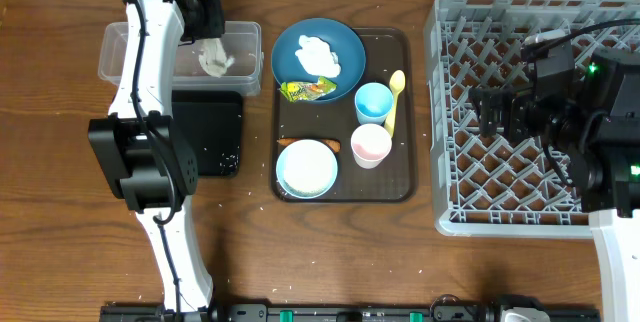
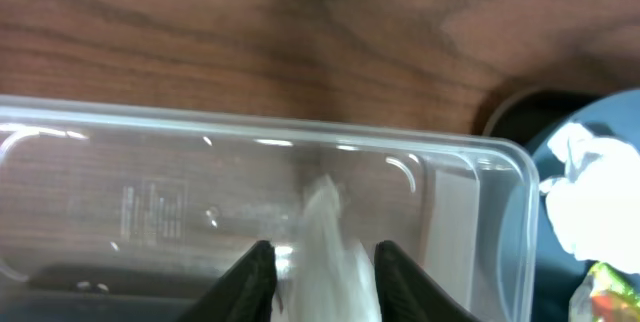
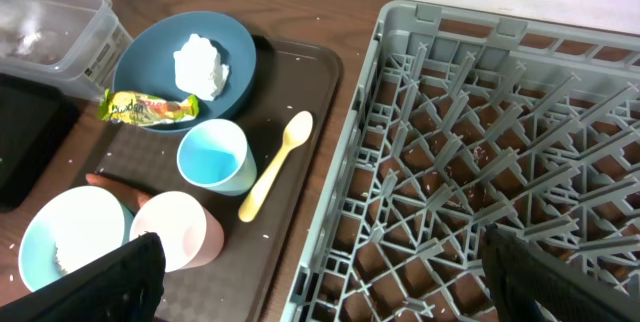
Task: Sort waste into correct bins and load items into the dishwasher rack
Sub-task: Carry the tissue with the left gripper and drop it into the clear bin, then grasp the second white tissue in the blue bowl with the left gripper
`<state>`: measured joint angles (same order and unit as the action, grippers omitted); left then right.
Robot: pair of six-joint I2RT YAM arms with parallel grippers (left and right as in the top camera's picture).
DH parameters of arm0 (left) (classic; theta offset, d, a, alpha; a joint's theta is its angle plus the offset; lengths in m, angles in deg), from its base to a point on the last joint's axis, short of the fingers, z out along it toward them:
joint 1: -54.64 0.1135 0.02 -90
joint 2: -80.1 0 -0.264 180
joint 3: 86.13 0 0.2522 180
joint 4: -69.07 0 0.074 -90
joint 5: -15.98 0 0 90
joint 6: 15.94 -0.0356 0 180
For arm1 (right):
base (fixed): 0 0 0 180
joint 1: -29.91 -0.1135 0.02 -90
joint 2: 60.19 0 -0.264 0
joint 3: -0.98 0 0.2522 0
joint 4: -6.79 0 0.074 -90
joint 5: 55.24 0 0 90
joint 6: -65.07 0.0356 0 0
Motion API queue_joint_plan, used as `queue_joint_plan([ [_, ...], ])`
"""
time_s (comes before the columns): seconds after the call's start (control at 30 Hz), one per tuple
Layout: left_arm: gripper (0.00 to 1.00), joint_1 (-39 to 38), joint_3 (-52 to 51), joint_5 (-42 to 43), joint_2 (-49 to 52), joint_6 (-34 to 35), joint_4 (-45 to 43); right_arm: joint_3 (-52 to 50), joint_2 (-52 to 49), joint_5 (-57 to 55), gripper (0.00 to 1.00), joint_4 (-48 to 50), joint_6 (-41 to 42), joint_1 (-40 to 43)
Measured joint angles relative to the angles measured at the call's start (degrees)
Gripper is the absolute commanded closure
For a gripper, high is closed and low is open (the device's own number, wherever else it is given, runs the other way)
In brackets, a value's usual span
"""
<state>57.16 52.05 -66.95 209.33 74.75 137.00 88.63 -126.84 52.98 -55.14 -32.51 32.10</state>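
1. The left gripper [image 2: 322,264] hangs over the clear rectangular plastic tub [image 2: 480,162] with a strip of crumpled white tissue [image 2: 335,247] between its fingers. It is loose, not pinched.
2. Likely risk: the thin tissue clings to a finger and rides out when the arm lifts, landing on the wooden table [image 2: 300,22].
3. The right gripper [image 3: 320,257], spread wide and empty, hovers over the grey plastic lattice dishwasher rack [image 3: 480,82].
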Motion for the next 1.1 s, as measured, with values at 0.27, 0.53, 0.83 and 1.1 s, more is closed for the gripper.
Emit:
queue_joint_plan([
  [0.27, 0.58, 0.0, 0.0, 0.1, 0.0, 0.4, -1.2, 0.0, 0.0, 0.0, 0.01, 0.0, 0.0, 0.0],
  [0.53, 0.47, -2.6, 0.0, 7.1, -0.4, -7.1, 1.4, 0.0, 0.0, 0.0, 0.01, 0.0, 0.0, 0.0],
  [0.83, 0.44, -16.2, 0.0, 7.1, -1.1, -16.0, 1.5, 0.0, 0.0, 0.0, 0.01, -0.1, 0.0, 0.0],
  [1.1, 0.38, -19.1, 0.0, 1.0, 2.9, -8.3, -5.7, 0.0, 0.0, 0.0, 0.01, -0.3, 0.0, 0.0],
])
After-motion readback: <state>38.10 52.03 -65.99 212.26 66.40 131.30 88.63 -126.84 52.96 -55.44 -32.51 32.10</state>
